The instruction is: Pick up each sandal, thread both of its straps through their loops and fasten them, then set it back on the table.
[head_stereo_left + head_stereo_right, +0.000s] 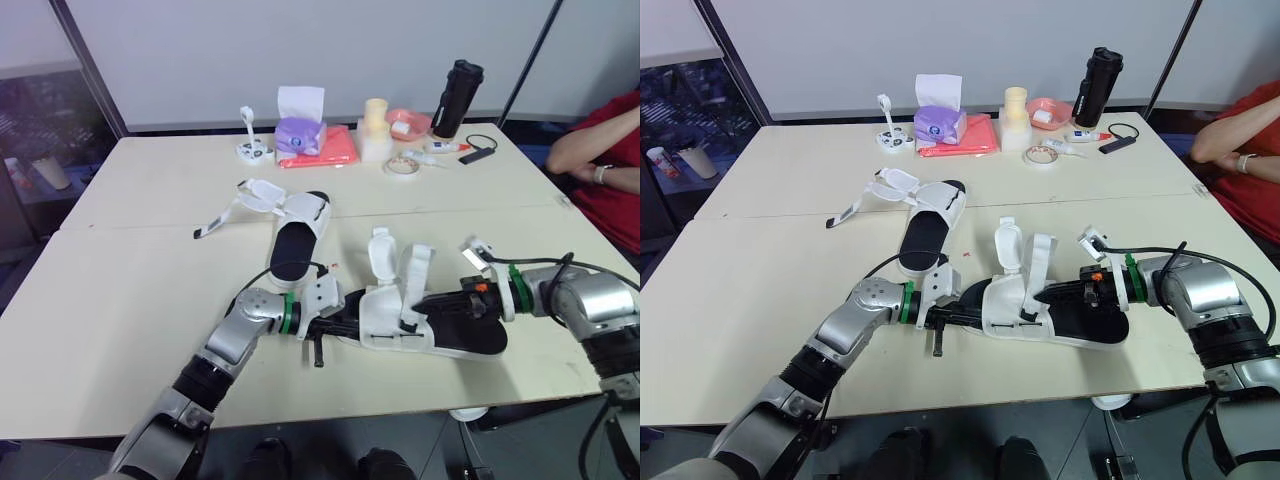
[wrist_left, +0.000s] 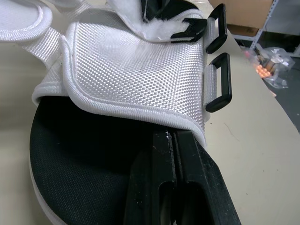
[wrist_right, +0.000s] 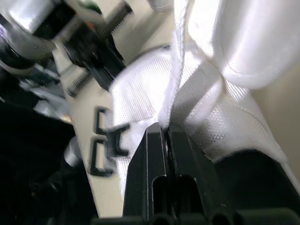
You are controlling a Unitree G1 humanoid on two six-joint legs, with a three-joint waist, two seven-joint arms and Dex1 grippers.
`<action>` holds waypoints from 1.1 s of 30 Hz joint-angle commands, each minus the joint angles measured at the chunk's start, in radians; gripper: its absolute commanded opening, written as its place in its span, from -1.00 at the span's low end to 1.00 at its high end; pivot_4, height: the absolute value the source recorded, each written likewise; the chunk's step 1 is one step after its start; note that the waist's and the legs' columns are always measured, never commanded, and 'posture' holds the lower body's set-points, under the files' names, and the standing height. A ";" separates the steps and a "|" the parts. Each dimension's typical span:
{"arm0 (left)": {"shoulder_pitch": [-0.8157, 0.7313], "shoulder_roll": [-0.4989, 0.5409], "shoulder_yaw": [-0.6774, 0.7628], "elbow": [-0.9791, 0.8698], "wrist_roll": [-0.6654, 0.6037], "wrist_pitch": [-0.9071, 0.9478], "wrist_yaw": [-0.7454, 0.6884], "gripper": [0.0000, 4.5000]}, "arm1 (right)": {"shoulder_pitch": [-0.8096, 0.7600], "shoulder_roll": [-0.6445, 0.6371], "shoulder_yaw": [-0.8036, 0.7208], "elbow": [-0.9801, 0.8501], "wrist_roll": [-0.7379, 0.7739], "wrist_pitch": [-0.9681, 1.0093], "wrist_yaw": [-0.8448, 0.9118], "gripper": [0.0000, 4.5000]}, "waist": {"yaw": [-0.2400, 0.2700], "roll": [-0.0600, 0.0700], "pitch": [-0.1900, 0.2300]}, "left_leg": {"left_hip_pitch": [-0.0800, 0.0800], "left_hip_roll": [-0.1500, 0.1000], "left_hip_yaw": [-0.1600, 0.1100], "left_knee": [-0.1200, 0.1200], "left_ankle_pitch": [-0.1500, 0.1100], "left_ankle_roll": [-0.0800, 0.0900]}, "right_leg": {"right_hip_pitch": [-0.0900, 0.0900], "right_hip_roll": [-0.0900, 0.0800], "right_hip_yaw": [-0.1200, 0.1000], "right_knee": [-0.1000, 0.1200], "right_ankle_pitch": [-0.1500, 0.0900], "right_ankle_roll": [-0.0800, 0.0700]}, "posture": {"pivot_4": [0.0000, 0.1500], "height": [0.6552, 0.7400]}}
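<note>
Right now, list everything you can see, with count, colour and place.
near sandal: one, white with black sole, table's near edge
far sandal: one, white and black, mid-table, straps open
tissue pack: one, purple, far side
red flat item: one, beside tissue pack
cream cylinder: one, far side
pink bowl: one, beside the cylinder
black bottle: one, upright, far side
tape roll: one, white, far side
table: cream, joined sections
person: one, red top, at robot's right
left gripper: one, black, shut on near sandal's upper
right gripper: one, black, shut on near sandal's strap
</note>
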 commanded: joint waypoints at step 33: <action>0.017 -0.028 0.017 0.040 0.014 0.010 0.038 -1.00 | 0.322 0.198 -0.336 -0.549 0.286 0.200 -0.578 -0.99 | 0.005 0.000 0.000 | 0.000 0.000 0.000 0.000 0.000 0.000 | 0.001 0.000 0.000 0.000 0.000 0.000 | 1.00 1.00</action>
